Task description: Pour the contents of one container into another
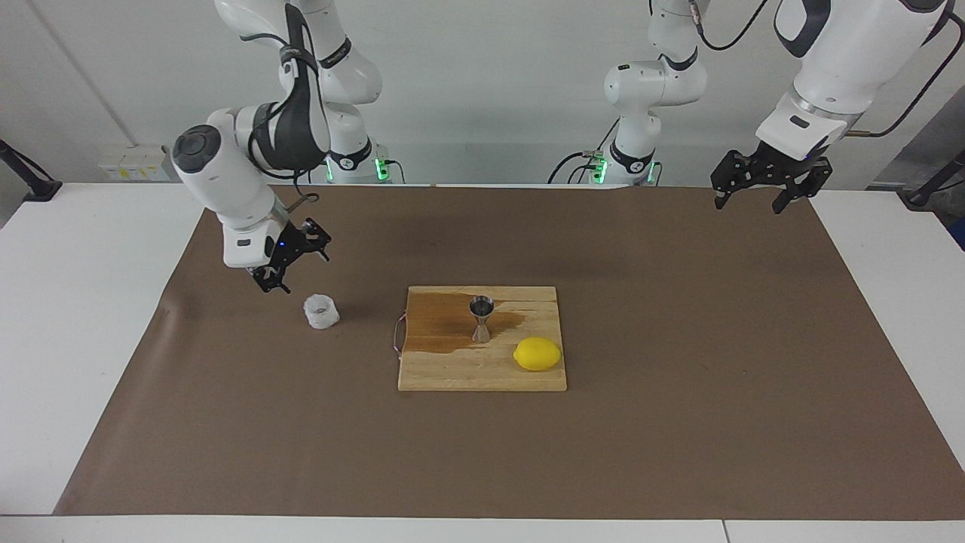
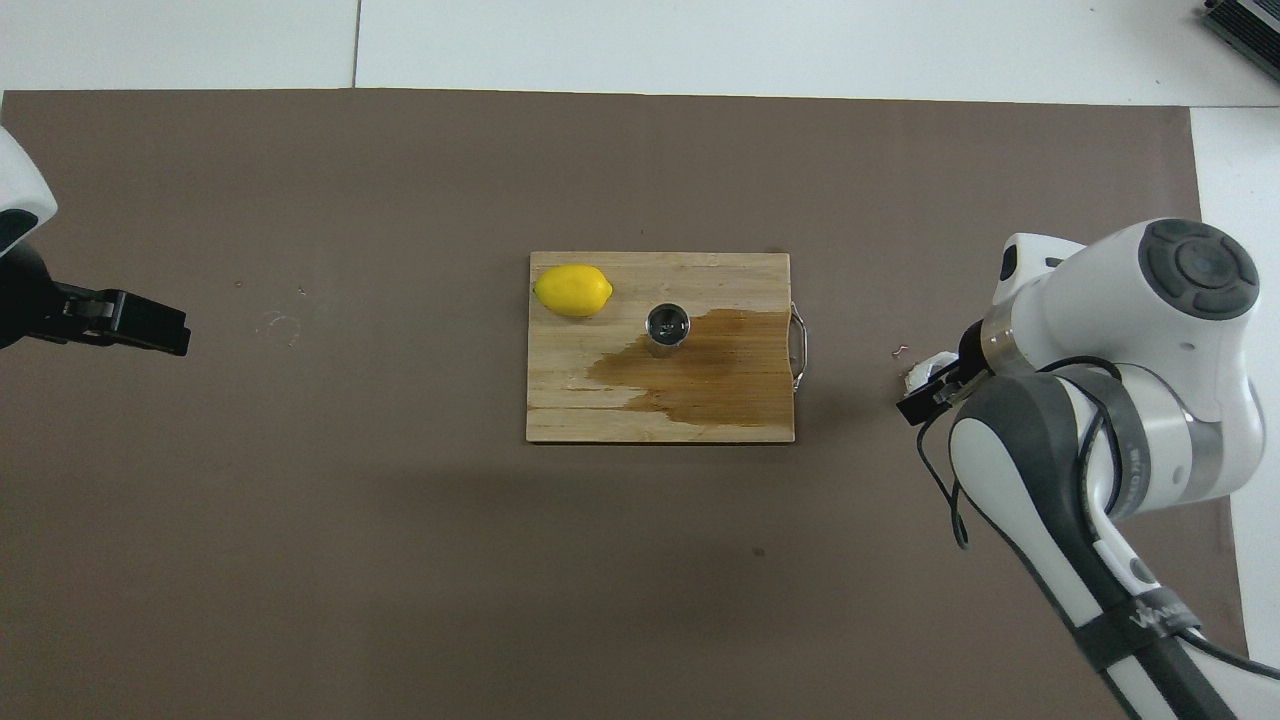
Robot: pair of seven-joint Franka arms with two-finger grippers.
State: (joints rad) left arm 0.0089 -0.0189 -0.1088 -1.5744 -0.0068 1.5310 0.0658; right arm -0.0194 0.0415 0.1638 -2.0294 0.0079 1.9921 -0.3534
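The whitish crinkly cup stands upright on the brown mat, toward the right arm's end of the table and well apart from the wooden cutting board. The overhead view shows only a sliver of the cup past the arm. The right gripper hangs just above and beside the cup without touching it, its fingers pointing almost straight down; they stand apart with nothing between them. On the board the steel jigger stands upright in a dark wet stain, with the lemon near it, farther from the robots. The left gripper waits raised over the mat's edge at the left arm's end, its fingers spread wide and empty.
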